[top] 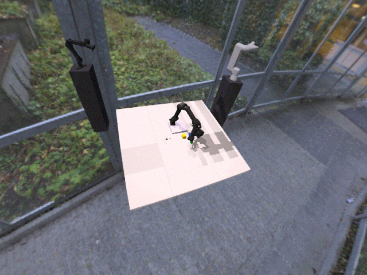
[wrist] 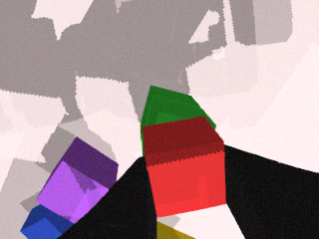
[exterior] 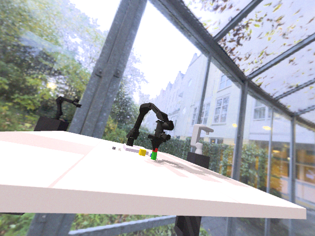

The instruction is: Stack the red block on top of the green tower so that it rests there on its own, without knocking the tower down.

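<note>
The red block (exterior: 155, 149) (wrist: 186, 184) is between the fingers of my gripper (exterior: 155, 148) (wrist: 180, 159), which is shut on it. The green tower (top: 191, 142) (exterior: 153, 155) (wrist: 164, 107) stands upright on the table below the block. In the exterior view the red block is directly over the tower's top, a little to the right, with no gap showing; whether they touch I cannot tell. In the wrist view the red block covers the tower's near part, and some green shows beyond its far edge. The red block is hidden in the top view.
A purple block (wrist: 75, 189) and a blue block (wrist: 45, 226) (top: 190, 134) lie beside the tower. A yellow block (top: 184, 136) (exterior: 142, 152) lies near it, towards the arm's base plate (top: 178, 130). Two small pieces lie farther left on the table (top: 145, 183).
</note>
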You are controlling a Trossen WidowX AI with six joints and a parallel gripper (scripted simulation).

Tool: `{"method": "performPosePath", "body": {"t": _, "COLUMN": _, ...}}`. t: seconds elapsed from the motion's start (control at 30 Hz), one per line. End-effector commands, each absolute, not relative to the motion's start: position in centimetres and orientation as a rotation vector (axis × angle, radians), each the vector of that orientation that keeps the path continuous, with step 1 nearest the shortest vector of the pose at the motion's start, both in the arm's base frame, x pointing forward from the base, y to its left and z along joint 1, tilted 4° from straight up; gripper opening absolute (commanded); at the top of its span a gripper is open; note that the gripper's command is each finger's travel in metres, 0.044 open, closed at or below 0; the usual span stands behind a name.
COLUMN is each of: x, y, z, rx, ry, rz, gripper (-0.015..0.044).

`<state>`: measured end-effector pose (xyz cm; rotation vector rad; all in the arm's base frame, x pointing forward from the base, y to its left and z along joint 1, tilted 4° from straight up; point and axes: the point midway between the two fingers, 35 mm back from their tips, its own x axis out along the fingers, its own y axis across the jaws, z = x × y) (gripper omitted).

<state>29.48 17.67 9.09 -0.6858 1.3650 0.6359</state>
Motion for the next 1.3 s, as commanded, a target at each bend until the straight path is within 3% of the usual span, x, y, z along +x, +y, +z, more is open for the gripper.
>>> {"method": "performPosePath", "body": {"t": 0.0, "x": 29.56, "y": 17.61, "z": 9.03, "rx": -0.692, "ry": 1.362, "rz": 0.633, "gripper": 0.0000}}
{"method": "performPosePath", "body": {"t": 0.23, "x": 29.52, "y": 17.65, "z": 10.02, "rx": -0.691, "ry": 1.362, "rz": 0.633, "gripper": 0.0000}}
{"method": "performPosePath", "body": {"t": 0.8, "x": 29.39, "y": 17.62, "z": 9.16, "rx": -0.687, "ry": 1.370, "rz": 0.636, "gripper": 0.0440}}
{"method": "performPosePath", "body": {"t": 1.27, "x": 29.39, "y": 17.62, "z": 9.16, "rx": -0.687, "ry": 1.370, "rz": 0.636, "gripper": 0.0440}}
